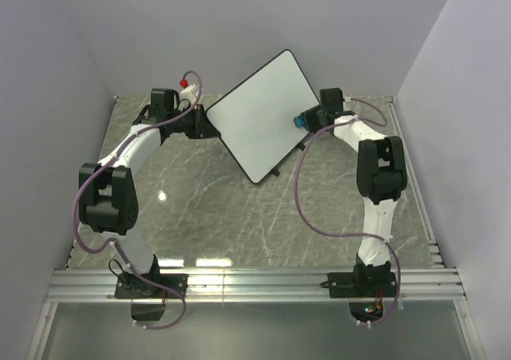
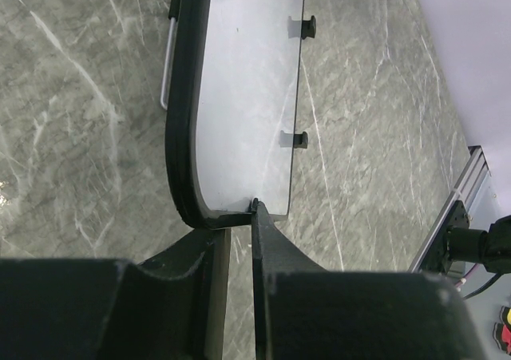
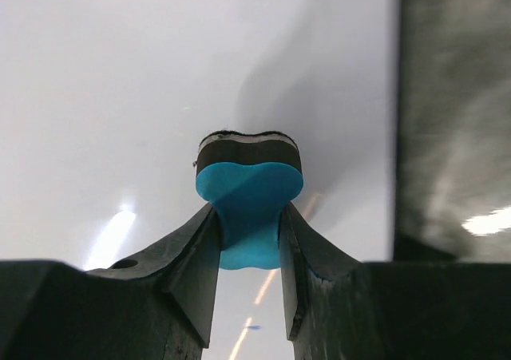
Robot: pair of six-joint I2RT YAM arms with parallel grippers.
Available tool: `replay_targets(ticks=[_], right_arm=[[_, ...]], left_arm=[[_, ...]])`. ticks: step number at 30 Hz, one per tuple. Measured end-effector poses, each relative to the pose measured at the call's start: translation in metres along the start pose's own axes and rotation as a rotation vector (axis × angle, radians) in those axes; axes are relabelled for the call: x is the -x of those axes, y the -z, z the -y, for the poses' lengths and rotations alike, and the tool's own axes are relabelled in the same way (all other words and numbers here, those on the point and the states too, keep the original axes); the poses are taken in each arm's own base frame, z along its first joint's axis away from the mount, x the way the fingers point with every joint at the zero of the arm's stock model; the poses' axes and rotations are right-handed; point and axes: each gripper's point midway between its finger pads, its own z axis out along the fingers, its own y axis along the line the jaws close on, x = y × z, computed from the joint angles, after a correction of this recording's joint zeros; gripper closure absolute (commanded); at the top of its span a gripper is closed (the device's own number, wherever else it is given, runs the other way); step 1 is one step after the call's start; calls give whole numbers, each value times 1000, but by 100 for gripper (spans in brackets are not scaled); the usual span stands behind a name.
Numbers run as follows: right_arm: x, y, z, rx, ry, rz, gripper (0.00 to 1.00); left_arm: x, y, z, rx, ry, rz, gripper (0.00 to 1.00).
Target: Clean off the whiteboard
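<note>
Your left fingers (image 2: 271,248) clamp a corner of the tilted whiteboard (image 1: 259,116). Your right fingers (image 3: 196,256) grip the eraser (image 3: 249,196), felt meeting the board face straight ahead.

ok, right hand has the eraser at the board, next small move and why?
Probably a short wipe toward the middle of the board, felt pressed on. The right hand is shut on the eraser, felt side at the white surface near the board's right edge; the left hand clamps the board's other edge, so the board looks braced. I can't make out any marks.
</note>
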Motion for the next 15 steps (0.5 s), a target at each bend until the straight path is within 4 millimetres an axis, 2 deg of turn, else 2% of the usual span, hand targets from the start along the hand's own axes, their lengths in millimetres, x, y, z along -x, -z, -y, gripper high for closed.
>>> replay_targets(ticks=[2, 6, 10, 15], right_arm=[[-5, 2, -18, 34, 14, -3, 100], [-25, 5, -33, 64, 38, -15, 100], [-46, 11, -30, 84, 26, -11, 100], [-82, 26, -29, 94, 38, -35, 100]], left_arm=[[0, 0, 0, 0, 0, -1, 100], [-1, 0, 1, -1, 5, -3, 100], [-1, 0, 1, 0, 17, -4, 100], [-1, 0, -1, 11, 20, -4, 100]])
